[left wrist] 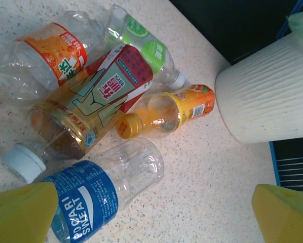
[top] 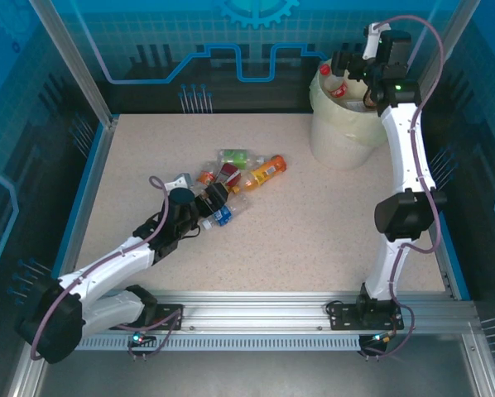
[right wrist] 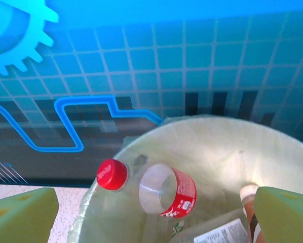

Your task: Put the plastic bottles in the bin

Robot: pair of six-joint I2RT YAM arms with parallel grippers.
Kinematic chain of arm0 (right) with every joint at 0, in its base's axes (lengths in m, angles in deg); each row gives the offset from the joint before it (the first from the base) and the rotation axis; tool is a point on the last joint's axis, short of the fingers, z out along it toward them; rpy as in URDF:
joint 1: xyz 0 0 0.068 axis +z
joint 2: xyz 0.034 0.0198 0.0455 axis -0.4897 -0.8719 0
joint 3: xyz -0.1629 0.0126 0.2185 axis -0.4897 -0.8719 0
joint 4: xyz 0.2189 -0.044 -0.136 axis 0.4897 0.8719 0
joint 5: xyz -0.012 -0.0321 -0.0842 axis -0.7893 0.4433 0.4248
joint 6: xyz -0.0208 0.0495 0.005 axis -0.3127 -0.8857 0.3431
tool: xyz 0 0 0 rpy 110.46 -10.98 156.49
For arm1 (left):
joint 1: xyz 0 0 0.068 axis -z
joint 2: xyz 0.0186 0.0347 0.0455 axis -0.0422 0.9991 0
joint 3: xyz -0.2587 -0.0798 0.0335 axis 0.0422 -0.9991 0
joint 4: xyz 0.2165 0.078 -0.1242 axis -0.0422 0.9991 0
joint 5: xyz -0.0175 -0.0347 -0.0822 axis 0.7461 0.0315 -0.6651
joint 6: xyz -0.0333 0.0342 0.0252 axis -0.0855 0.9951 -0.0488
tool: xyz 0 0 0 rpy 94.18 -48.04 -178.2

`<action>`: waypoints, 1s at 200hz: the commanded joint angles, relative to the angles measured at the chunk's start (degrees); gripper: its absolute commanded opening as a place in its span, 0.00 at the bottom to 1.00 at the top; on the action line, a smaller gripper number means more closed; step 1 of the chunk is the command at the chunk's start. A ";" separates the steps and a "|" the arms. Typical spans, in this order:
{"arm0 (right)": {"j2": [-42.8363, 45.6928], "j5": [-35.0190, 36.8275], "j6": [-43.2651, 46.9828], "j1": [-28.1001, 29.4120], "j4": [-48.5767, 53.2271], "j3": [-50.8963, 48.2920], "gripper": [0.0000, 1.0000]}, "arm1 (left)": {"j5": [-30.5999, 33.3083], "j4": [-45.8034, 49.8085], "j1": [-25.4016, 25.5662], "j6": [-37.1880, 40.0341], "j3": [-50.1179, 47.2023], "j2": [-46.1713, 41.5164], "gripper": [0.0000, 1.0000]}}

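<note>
Hovering over the round white bag-lined bin (top: pixel 347 141) at the table's (top: pixel 314 240) one o'clock, the right gripper (right wrist: pixel 154 217) has jaws spread wide and empty above a red-capped clear bottle (right wrist: pixel 164 195); the left gripper (left wrist: pixel 151 215), jaws equally spread, grips nothing above the loose plastic bottles (top: pixel 231 178) mid-table

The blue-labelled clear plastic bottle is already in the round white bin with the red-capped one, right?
No. The blue-labelled clear plastic bottle lies on the speckled table outside the round white bin, per the left wrist view; the red-capped bottle is inside.
</note>
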 commanded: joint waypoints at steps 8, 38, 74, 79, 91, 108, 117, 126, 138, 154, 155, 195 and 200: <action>-7.29 3.80 -3.95 -0.52 7.60 6.92 1.00 | -2.96 2.76 -0.48 2.61 3.48 1.75 0.99; -15.45 6.06 -5.95 -0.54 8.74 17.99 1.00 | -3.61 3.03 -0.47 2.89 4.14 2.88 0.99; -20.13 3.94 -6.05 -0.37 8.73 19.66 0.99 | -3.22 3.42 -0.49 2.97 4.23 3.05 0.99; -20.22 4.37 -5.61 -0.37 9.00 18.95 0.99 | -3.13 3.46 -0.47 2.95 4.17 3.07 0.99; -20.35 6.20 -4.44 -0.40 9.84 17.31 0.99 | -3.00 3.55 -0.48 2.99 4.16 3.11 0.99; -19.93 7.98 -2.44 -0.35 10.86 15.40 0.99 | -3.14 3.86 -0.47 3.51 4.38 3.29 0.99; -19.25 8.55 -1.53 -0.39 10.98 14.52 0.99 | -3.22 4.36 -0.48 3.87 4.66 3.54 0.99; -18.40 9.03 -0.82 -0.39 11.01 13.94 0.99 | -3.42 5.22 -0.47 4.25 5.15 4.00 0.99; -17.94 9.19 -0.33 -0.35 10.84 13.73 1.00 | -3.78 7.23 -0.48 5.01 6.53 5.08 0.99; -14.52 8.39 -0.29 -0.34 10.70 13.68 1.00 | -5.31 10.91 -0.42 7.03 9.18 7.06 0.99; -14.34 8.26 -0.29 -0.32 10.69 13.66 1.00 | -5.47 11.15 -0.45 7.16 9.35 7.22 0.99; -6.31 4.59 -2.31 0.08 10.32 10.10 1.00 | -5.91 19.81 2.14 13.32 15.14 12.29 0.99; -4.98 4.02 -2.45 0.17 10.18 8.96 1.00 | -5.20 20.63 2.72 14.04 15.54 12.76 0.99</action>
